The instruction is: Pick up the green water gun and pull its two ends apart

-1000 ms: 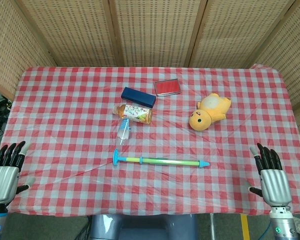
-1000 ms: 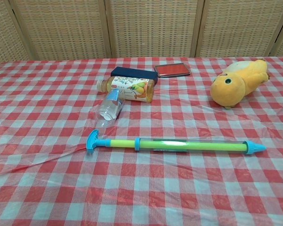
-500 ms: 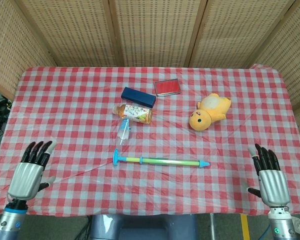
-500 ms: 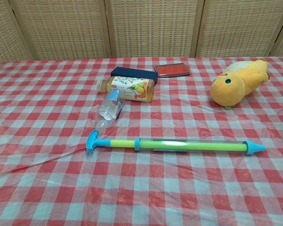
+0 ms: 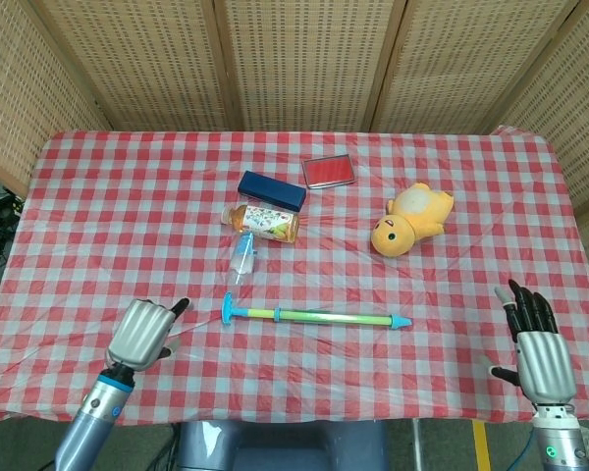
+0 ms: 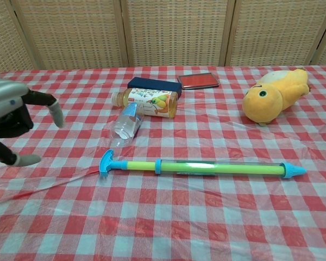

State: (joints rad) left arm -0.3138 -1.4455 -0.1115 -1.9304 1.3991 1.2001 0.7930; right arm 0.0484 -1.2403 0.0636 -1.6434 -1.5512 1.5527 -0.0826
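Left robot hand (image 5: 147, 330) now nearer along the table's (image 5: 98, 196) front edge, fingers apart, empty; right robot hand (image 5: 540, 351) spread, idle; green water gun (image 5: 314, 316) untouched, pickup and pull remaining.

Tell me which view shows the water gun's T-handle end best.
Chest view: the water gun lies across the middle, its blue T-handle large and unobstructed. Head view shows the whole gun too, but small, with the left hand beside that end.

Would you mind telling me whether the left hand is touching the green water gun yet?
Apart. The head view shows checked cloth between the left hand and the blue handle of the green water gun.
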